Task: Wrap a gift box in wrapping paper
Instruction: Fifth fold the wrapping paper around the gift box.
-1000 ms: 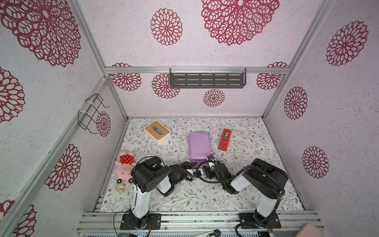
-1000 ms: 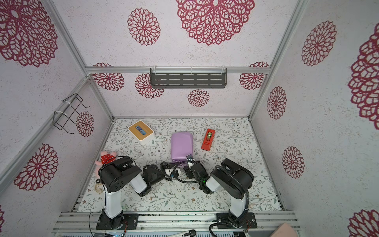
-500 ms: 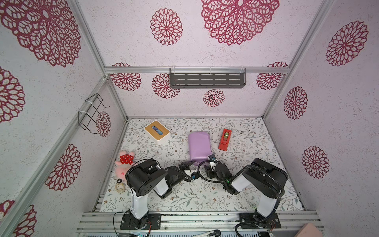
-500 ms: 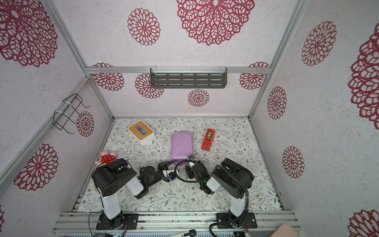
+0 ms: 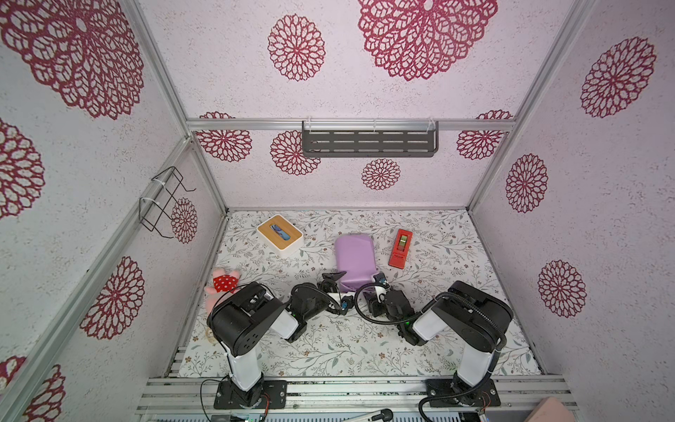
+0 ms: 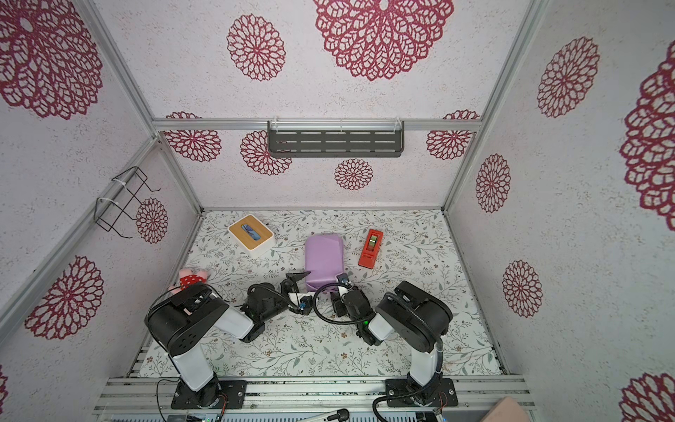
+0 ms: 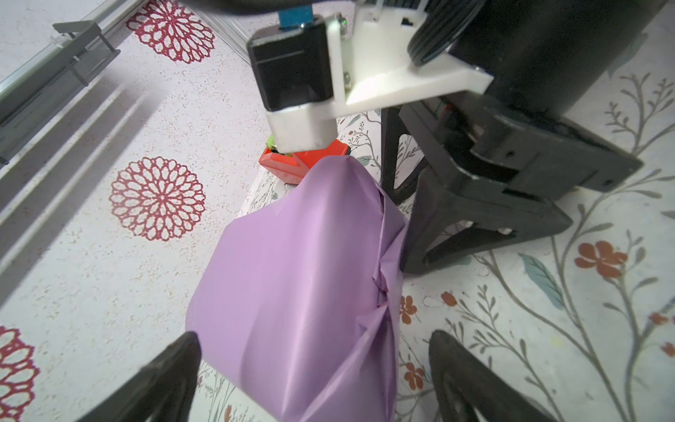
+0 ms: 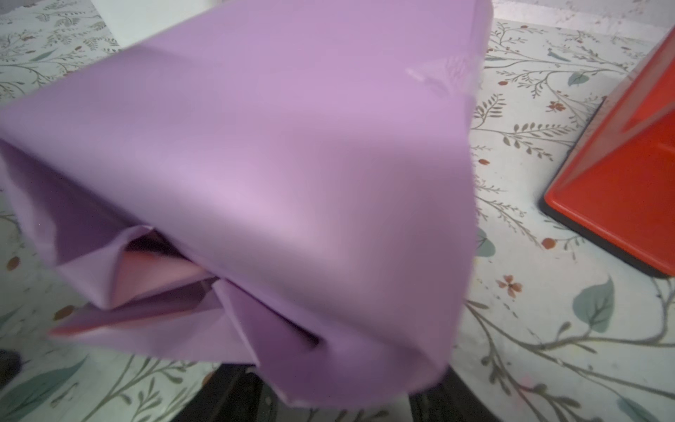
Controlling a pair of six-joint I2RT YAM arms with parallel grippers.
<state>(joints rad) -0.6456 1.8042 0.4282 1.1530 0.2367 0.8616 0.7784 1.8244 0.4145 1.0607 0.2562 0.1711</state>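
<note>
One floral-printed table covering (image 5: 438, 255) carries everything; two black-and-white arms reach over it from the near edge. At its middle sits one gift box, hidden inside smooth, matte lilac wrapping paper (image 5: 356, 255) whose near end is loosely folded, pale pink showing in the creases (image 8: 157, 270). One white tissue box with a wooden slotted top (image 5: 279, 234) stands well apart toward the left, one glossy red plastic tape dispenser (image 5: 400, 247) just to the parcel's right, one pink plush toy (image 5: 224, 283) by the left wall. The left gripper (image 7: 314, 369) stands wide open, straddling the paper's end without clasping it. The right gripper (image 5: 378, 281) touches the parcel's near right corner; whether it grips cannot be told.
</note>
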